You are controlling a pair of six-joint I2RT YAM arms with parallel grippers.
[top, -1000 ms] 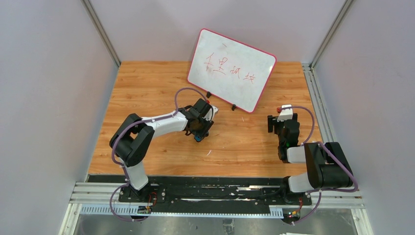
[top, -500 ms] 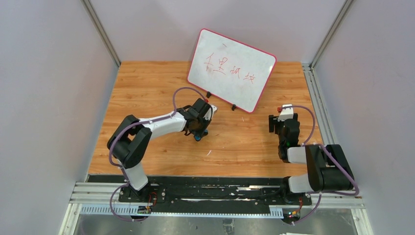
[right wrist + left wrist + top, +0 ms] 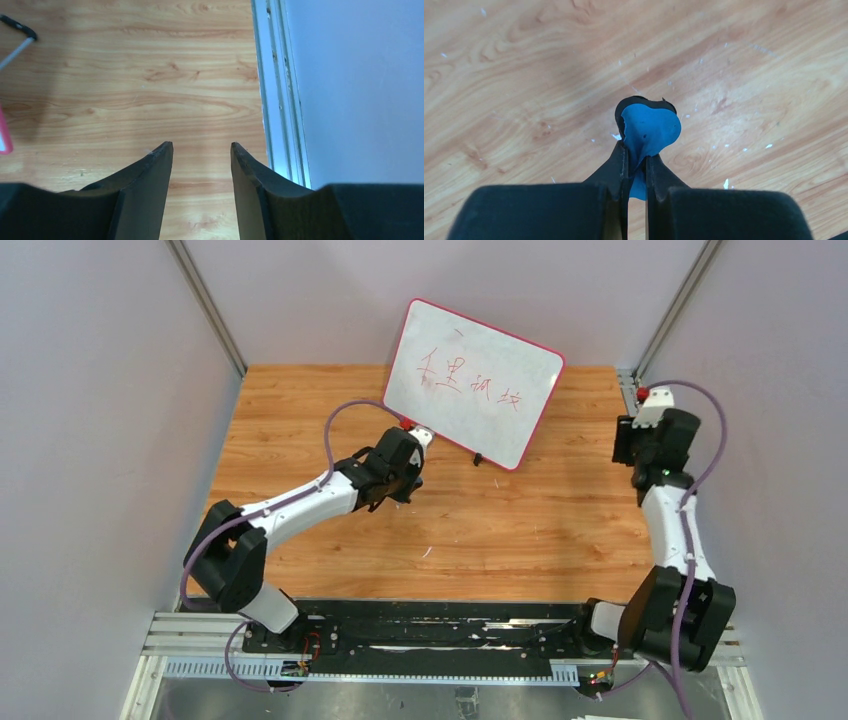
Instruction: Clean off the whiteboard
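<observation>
The whiteboard [image 3: 473, 412] stands tilted at the back of the table, with a red-pink rim and red handwriting across its middle. My left gripper [image 3: 404, 490] sits just in front of its lower left corner, above the wood. In the left wrist view this gripper [image 3: 636, 152] is shut on a blue-and-black eraser [image 3: 651, 127], squeezed between the fingertips. My right gripper [image 3: 624, 440] is at the right edge, right of the board. In its wrist view it [image 3: 201, 147] is open and empty, with a bit of the board's rim [image 3: 4, 136] at far left.
A metal rail [image 3: 632, 405] runs along the table's right edge, close to my right gripper; it also shows in the right wrist view [image 3: 277, 90]. Grey walls close in the table on three sides. A black foot [image 3: 20, 28] of the board rests on the wood.
My left gripper has moved back toward the whiteboard with the eraser held. My right arm has swung far back and right, to the rail beside the board.
</observation>
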